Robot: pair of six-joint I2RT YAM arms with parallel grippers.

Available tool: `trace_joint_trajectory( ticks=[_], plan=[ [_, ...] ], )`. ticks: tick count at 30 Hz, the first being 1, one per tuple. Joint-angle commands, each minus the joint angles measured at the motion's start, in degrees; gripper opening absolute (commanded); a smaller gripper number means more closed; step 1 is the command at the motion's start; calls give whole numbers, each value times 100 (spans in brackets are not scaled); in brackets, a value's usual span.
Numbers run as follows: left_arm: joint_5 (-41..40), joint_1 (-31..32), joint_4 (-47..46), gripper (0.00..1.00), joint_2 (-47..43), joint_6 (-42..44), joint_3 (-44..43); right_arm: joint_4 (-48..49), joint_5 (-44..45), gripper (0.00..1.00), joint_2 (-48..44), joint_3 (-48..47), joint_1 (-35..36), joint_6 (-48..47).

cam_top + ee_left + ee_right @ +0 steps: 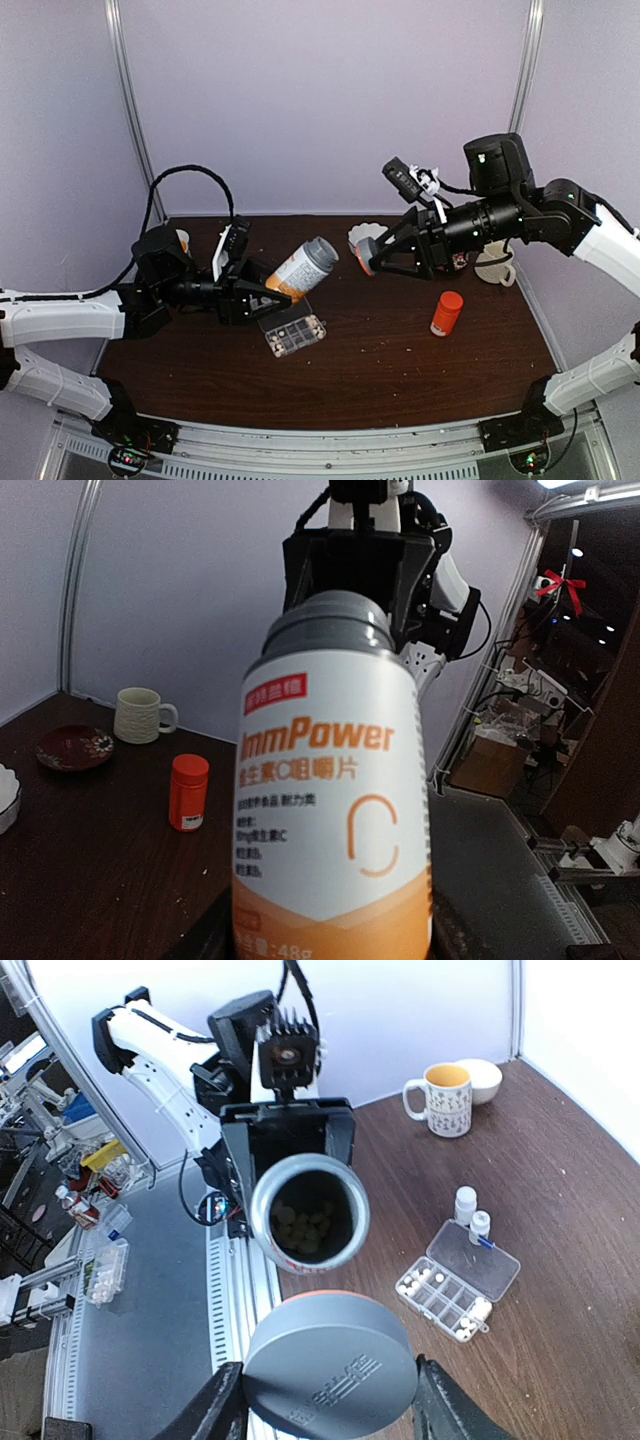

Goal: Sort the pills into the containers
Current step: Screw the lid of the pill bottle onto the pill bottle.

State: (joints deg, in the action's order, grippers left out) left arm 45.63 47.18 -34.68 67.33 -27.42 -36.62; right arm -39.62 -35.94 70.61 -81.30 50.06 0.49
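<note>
Two arms share the job. The left tool (272,291) is pinching a big white and orange bottle (303,268) and holds it up off the surface (400,370). The bottle leans over, with its open mouth up and toward the other arm. The right tool (368,258) is pinching the gray lid (330,1365) of that bottle and holds it apart from the mouth. I think the lid is kept away so nothing blocks the way out.

Many small round pills (305,1222) sit down inside the bottle. I cannot count them. The bottle hangs high above the clear pill box (447,1298), which lies on the surface with its own cover flipped open. That looks like the reason for the spot: a bit more tilt and pills could drop toward the little pockets. It could also spill too many at once, so a slow tilt seems wise.

Some pockets at both ends of the box hold white pills (412,1282). The middle pockets look bare. These pills are too tiny to count well.

Now the count:
- One big bottle, one gray lid and one pill box.
- Two tiny white bottles (465,1203), standing just beside the box.
- One small orange bottle (447,313), standing alone nearer the right arm.
- Two mugs: one (440,1100) at the back on the left side and one (140,715) at the back on the right side.
</note>
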Motion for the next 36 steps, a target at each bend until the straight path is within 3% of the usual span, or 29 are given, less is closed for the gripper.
trace_joint_trajectory(
  ticks=[1,18,24,31,36],
  plan=[
    [622,-24,-310,0,47,-88,-354,66,-540,42,94,-407,51,-357],
    [755,227,985,0,316,523,-989,-377,-738,41,795,-1126,364,-681],
    [770,306,1054,0,448,571,-1095,-839,-625,41,978,-1296,516,-1035],
    [1357,322,197,0,552,-343,-1061,-1449,-471,40,1234,-1499,951,-1918],
    [1081,326,474,0,433,-596,-1104,-1275,-120,46,1196,-1374,1200,-2376]
  ],
)
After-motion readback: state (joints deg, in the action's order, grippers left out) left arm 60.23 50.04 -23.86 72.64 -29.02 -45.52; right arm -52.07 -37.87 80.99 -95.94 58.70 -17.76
